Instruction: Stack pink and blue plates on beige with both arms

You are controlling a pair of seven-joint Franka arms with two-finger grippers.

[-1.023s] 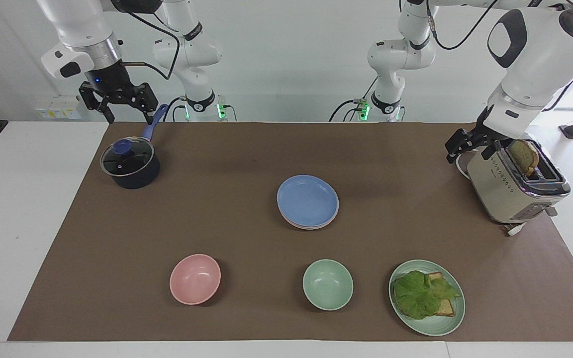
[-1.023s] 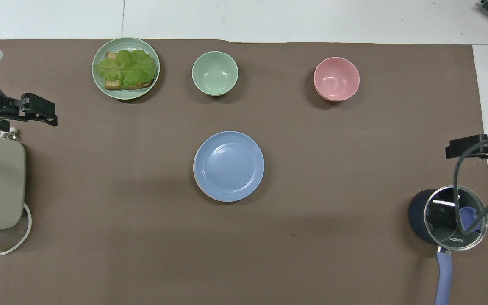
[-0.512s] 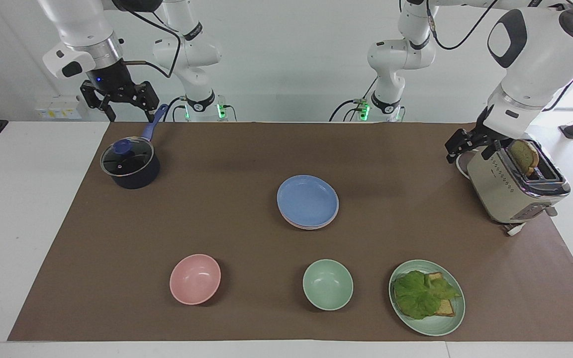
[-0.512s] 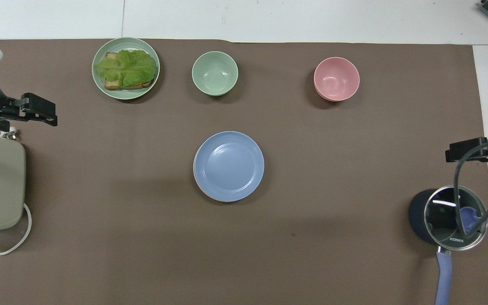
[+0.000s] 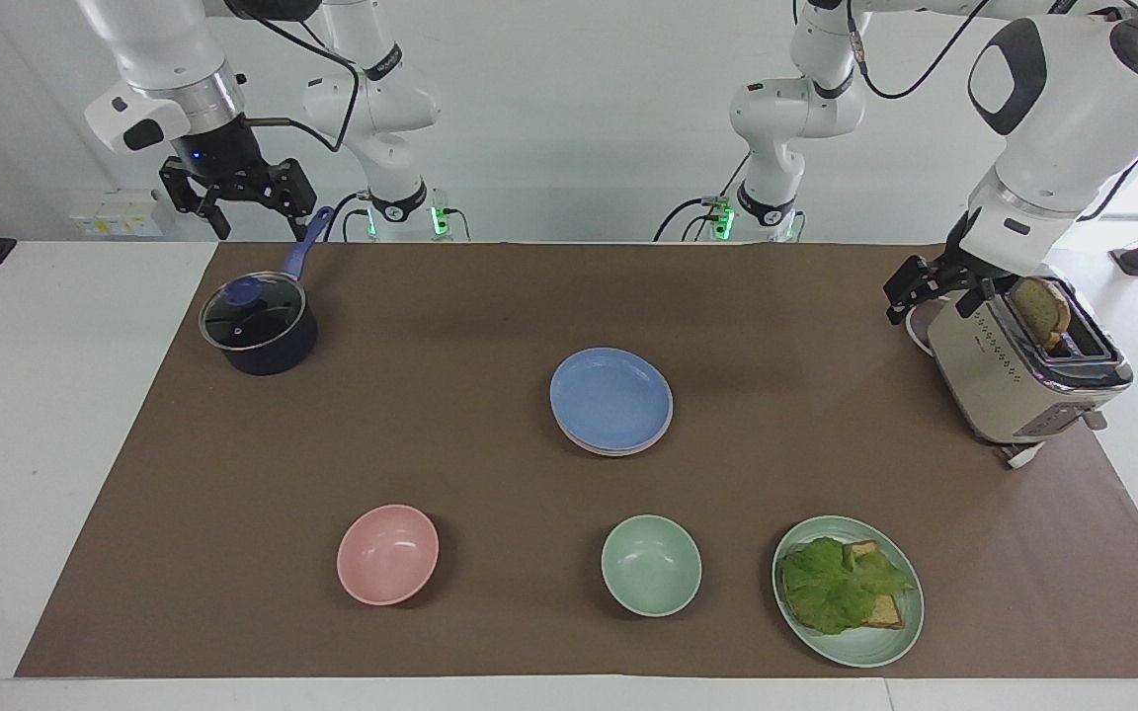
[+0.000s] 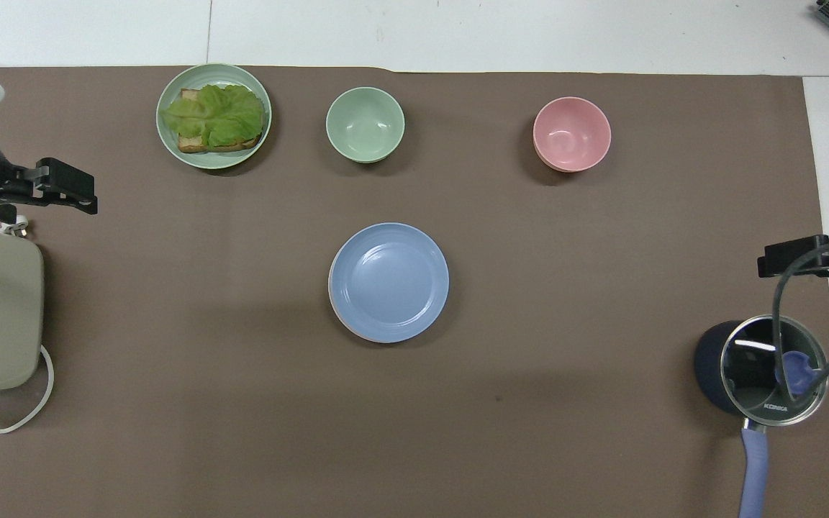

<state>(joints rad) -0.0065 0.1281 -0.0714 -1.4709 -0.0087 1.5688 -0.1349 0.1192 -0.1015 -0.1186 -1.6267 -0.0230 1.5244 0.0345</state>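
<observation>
Above the lidded dark pot [image 5: 258, 331], I see the right gripper [image 5: 238, 197] spread wide, empty. Mid-mat [image 5: 431, 434]: round matte blue plate [image 5: 611, 399] tops the stack, pink plate [image 5: 593, 444] rim peeking beneath. Beside the beige toaster [image 5: 1023, 365], left gripper [image 5: 930, 286] wide, empty.

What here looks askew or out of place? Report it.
Nothing is spilled or damaged. The blue plate sits slightly off-centre on its stack, baring a pinkish rim beneath. The toaster looks tilted, a slice of toast sticking out.
</observation>
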